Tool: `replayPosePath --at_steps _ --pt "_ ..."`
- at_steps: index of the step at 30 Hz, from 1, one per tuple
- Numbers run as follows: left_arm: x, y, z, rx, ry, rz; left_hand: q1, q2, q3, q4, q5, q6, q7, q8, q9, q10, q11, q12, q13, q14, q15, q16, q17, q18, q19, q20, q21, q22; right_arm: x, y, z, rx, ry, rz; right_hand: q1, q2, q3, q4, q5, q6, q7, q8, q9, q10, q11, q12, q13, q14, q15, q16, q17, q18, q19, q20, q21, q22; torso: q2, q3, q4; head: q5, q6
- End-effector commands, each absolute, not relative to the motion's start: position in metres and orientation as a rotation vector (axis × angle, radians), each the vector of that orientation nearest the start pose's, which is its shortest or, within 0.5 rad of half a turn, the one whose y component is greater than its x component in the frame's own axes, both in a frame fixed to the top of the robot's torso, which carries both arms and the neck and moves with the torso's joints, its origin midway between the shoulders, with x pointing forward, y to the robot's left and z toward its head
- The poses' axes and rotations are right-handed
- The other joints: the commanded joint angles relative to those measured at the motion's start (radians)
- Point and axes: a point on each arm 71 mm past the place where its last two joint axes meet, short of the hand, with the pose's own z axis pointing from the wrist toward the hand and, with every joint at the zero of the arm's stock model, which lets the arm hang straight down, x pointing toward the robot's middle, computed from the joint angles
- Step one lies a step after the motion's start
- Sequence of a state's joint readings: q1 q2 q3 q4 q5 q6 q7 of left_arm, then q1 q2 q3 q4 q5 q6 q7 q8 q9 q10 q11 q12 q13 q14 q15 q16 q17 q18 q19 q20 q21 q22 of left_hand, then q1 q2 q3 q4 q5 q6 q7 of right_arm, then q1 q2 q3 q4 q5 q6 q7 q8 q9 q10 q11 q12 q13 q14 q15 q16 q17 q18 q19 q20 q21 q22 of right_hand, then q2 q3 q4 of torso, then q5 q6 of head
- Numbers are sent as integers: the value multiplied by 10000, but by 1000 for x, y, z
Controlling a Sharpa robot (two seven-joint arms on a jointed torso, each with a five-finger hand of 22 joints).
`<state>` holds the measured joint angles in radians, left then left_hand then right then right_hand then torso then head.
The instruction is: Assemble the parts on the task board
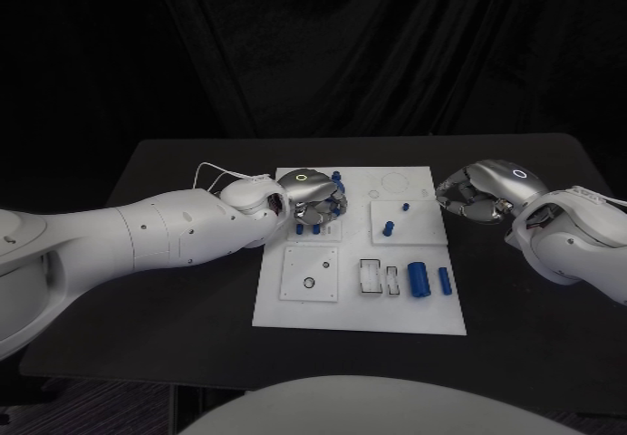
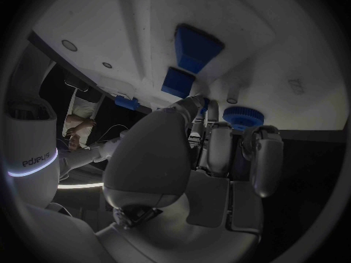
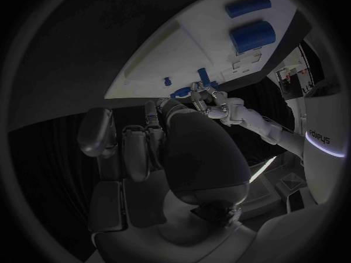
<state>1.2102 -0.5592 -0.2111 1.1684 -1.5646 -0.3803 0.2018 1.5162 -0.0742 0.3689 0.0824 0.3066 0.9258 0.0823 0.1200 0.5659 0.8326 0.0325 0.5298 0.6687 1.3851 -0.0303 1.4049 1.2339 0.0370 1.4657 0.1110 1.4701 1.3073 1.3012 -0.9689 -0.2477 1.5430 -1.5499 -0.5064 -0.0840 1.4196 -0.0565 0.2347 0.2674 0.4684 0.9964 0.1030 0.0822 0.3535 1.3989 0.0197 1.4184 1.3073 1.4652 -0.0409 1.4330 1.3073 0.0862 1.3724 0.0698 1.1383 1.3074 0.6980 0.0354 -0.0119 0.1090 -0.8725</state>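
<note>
The white task board (image 1: 360,313) lies mid-table. My left hand (image 1: 313,195) hangs over its far left corner, its fingers (image 2: 219,146) curled round a small blue peg at their tips, with a blue toothed round part (image 2: 243,117) on the board behind them. Two blue blocks (image 2: 196,45) lie just in front of the hand on the board, and a blue peg (image 1: 337,177) stands beside the hand. My right hand (image 1: 481,192) hovers just off the board's right edge, fingers (image 3: 124,146) curled in with nothing seen in them. A thick blue cylinder (image 1: 419,278) and a thinner one (image 1: 444,280) lie near the front right.
Two small blue pegs (image 1: 388,227) sit on the raised white plate (image 1: 420,227) at the board's right. A plate with round holes (image 1: 311,272) and two open slots (image 1: 379,277) are nearer the front. Black table (image 1: 170,299) surrounds the board.
</note>
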Motion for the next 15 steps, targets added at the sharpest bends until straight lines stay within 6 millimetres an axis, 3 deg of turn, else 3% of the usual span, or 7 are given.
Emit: replayPosePath --at_steps 1,8,15 --pt "507 142 -244 5583 15526 -7562 46 85 3 -52 31 69 -12 21 2 50 3 42 10 46 -24 35 -32 -74 138 -76 15 2249 468 -261 -196 -2296 15647 4770 -40 -39 64 13 46 33 2 7 2 -13 -20 -21 946 505 7 -50 1778 18 30 16 -36 1474 1 5 0 -6 -1" --pt "499 147 -235 5492 14835 -7844 -32 38 3 -78 40 113 41 26 20 13 46 -41 -29 15 9 7 -86 -62 99 -89 -26 2233 468 -262 -196 -2297 15659 4749 -39 -40 66 11 47 31 2 6 2 -19 -20 -27 940 503 7 -55 1775 19 28 15 -41 1473 0 5 5 8 -1" --pt "496 161 -212 5455 14616 -7788 -117 20 46 -105 -10 108 119 -4 27 -5 100 -142 -80 -158 86 -130 -330 -11 -75 -91 -208 2164 470 -260 -197 -2327 15675 4755 -38 -42 68 10 49 30 2 5 1 -25 -20 -32 934 501 7 -59 1773 20 26 15 -45 1471 -9 -5 8 8 -1"
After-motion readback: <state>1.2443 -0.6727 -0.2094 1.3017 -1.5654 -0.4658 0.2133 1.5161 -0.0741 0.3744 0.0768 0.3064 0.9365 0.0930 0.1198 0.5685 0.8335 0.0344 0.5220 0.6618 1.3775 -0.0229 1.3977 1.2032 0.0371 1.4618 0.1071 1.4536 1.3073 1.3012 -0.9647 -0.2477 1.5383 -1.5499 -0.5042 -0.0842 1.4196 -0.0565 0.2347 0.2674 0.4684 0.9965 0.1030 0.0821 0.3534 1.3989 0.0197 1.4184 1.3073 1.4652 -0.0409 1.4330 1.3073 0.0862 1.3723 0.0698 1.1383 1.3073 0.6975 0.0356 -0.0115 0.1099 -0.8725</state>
